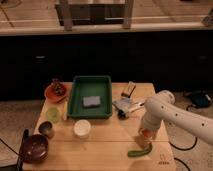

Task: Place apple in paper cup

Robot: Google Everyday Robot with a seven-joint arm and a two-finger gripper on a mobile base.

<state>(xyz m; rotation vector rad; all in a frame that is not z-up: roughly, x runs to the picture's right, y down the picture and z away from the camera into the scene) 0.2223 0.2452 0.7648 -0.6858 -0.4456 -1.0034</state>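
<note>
Hanging low over the right front part of the wooden table (pixel 107 145), the gripper (pixel 145 136) sits at the end of the white arm (pixel 165 112), pointing down. Orange-red blob right at the fingertips = the apple (pixel 145 133), jaws look closed next to it, not around it, though exact contact is too blurry to confirm; can't tell if apple is lifted or resting on the tabletop.

Key relation: the paper cup (pixel 82 128) lies to the camera-left of the gripper, roughly same depth on the table, well apart, mouth up, nothing in it that shows. So the carry needs to go sideways toward camera-left across bare wood, then lower over the cup mouth. Apple looks narrower than the cup, but centering matters, my guess.

Outward from jaws: green chili pepper (pixel 139 151) just beside and in front of the gripper, near table edge. Behind it, small clutter of items near the arm's elbow. Further left: green tray (pixel 76 100) w/ a grey sponge (pixel 91 101) inside, behind the cup. Pale green cup (pixel 53 115) and dark metal cup (pixel 46 129) further left of the paper cup; don't confuse.
</note>
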